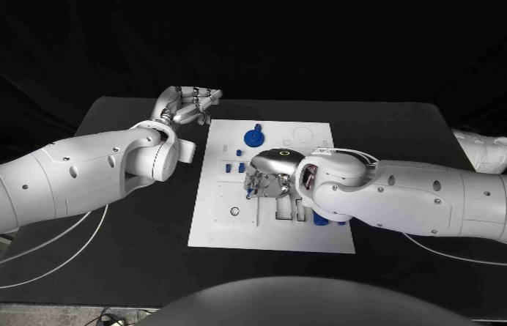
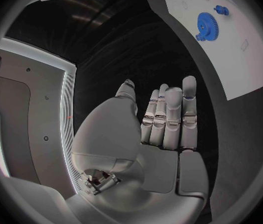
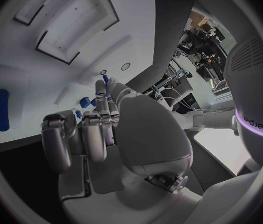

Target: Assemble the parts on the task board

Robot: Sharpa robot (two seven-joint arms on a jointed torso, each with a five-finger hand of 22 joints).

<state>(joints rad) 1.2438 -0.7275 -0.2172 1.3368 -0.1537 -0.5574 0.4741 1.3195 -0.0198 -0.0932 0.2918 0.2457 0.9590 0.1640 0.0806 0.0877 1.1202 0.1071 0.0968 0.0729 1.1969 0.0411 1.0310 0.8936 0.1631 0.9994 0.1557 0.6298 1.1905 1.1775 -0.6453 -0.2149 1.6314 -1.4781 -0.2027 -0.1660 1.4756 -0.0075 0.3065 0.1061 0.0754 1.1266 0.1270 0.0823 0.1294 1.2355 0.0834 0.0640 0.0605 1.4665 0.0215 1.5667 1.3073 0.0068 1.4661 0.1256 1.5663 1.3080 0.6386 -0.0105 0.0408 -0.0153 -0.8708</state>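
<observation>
Hovering above the task board (image 1: 277,227), the right robot hand (image 1: 267,178).

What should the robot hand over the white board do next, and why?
Probably lower the right robot hand a little to put the blue peg in its fingertips into the small hole below, then let go. It hovers over the task board and seems to hold the peg, while the left robot hand waits off the board.

Only readable text: grey lettering "sharpa" on white robot body (image 3: 256,115), just under its glowing purple band.
</observation>
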